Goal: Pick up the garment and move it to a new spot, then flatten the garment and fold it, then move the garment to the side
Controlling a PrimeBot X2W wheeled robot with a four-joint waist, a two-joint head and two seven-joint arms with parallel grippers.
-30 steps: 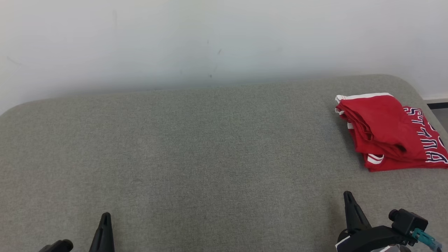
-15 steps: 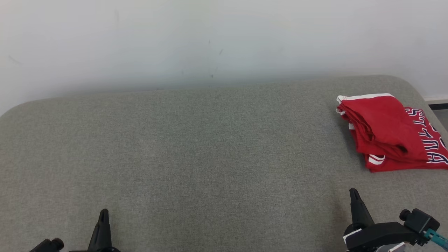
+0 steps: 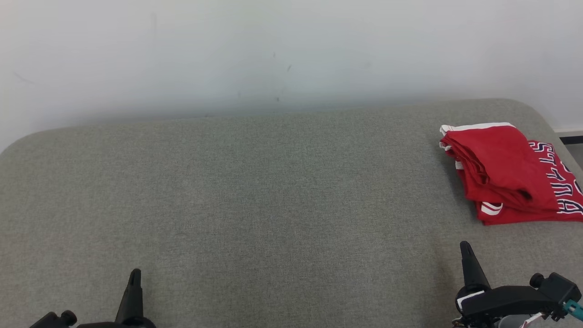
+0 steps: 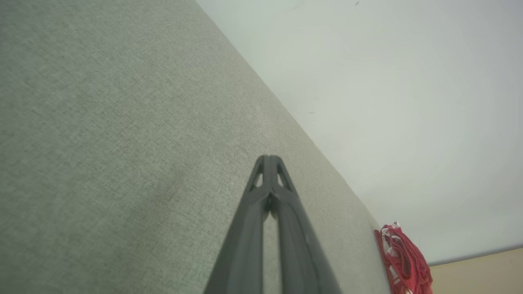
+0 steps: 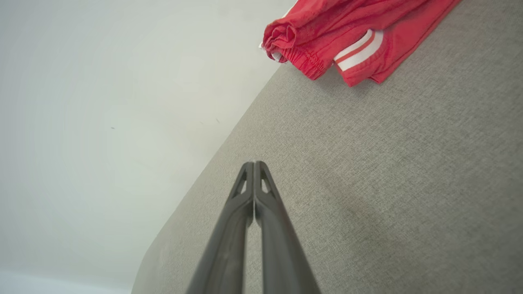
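A red garment (image 3: 505,175) with white stripes and dark lettering lies folded at the far right of the grey padded table (image 3: 255,191), close to its right edge. It also appears as a small red bundle (image 4: 404,259) in the left wrist view and as red folds with a white stripe (image 5: 343,32) in the right wrist view. My right gripper (image 3: 465,248) hovers at the lower right, nearer to me than the garment and apart from it, shut and holding nothing (image 5: 254,165). At the lower left my left gripper (image 3: 135,274) is shut and holds nothing (image 4: 269,158).
A pale wall (image 3: 273,50) runs along the table's far edge. The table's rounded right corner sits just beyond the garment, with a strip of floor (image 3: 571,141) past it.
Both grippers have crept slightly up the head view, the right one drifting rightward. The garment lies still; the view has shifted slightly.
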